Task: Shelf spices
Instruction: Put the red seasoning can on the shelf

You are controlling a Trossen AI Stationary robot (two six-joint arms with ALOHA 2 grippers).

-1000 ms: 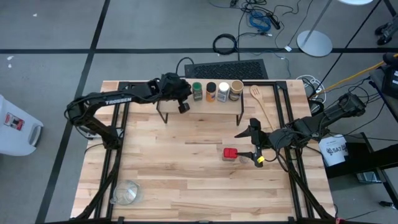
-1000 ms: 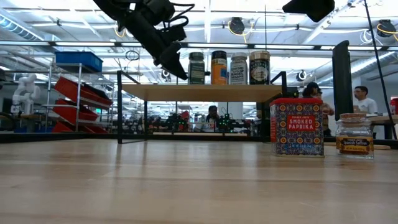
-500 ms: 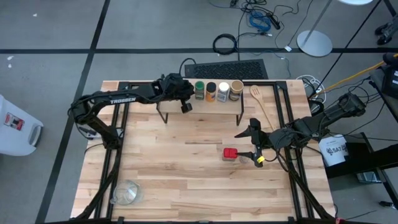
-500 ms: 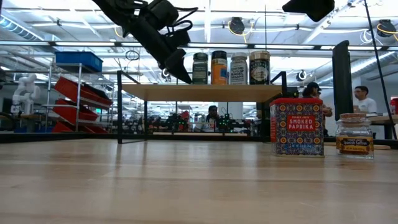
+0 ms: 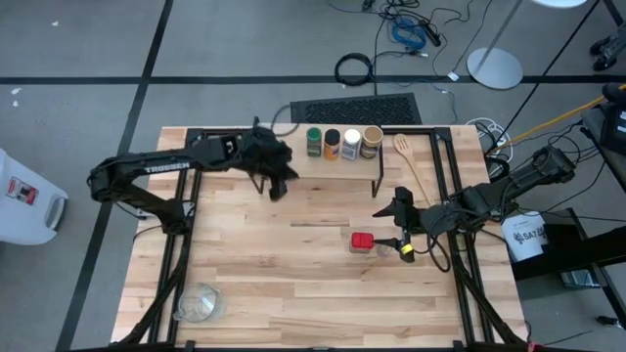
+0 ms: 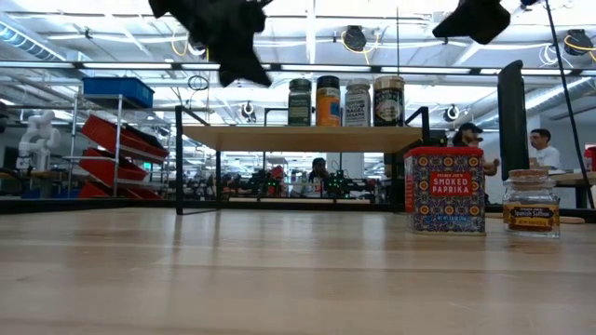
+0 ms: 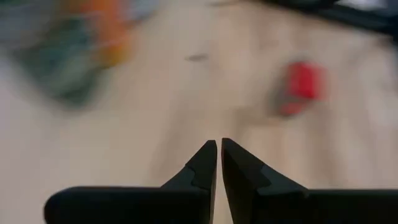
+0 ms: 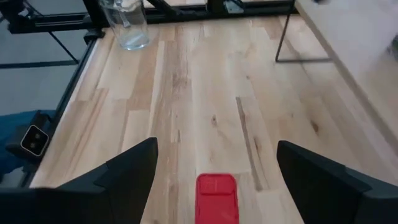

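Now you've got four jars (image 5: pixel 341 144) lined up on the shelf (image 6: pixel 298 139), toward its right end, and two items not yet shelved: the red tin (image 5: pixel 362 241) and a small jar (image 6: pixel 531 203) just beside it, both down on the table (image 5: pixel 264 264) in front of the shelf.

Your right gripper (image 5: pixel 400 227) sits just right of the red tin with its fingers spread wide, nothing held. In the right wrist view the tin lies between the two open fingers, so you're lined up for it. Watch the neighbour, though: that small jar is very close to the tin, and a wide finger coming down could knock it over or shove it away. The wooden spoon (image 5: pixel 412 166) lies near that arm's path too, so a low carry toward the shelf may catch it.

Your left gripper (image 5: pixel 274 174) hangs above the shelf's left end, fingers pinched together and empty. The left wrist view is blurred, so you can't judge clearance from it. If it dips, it could clip the shelf edge or its leg and rock the row of jars.

When the tin goes up, mind the space: a placement too tight against the row could topple the tall jars like dominoes.
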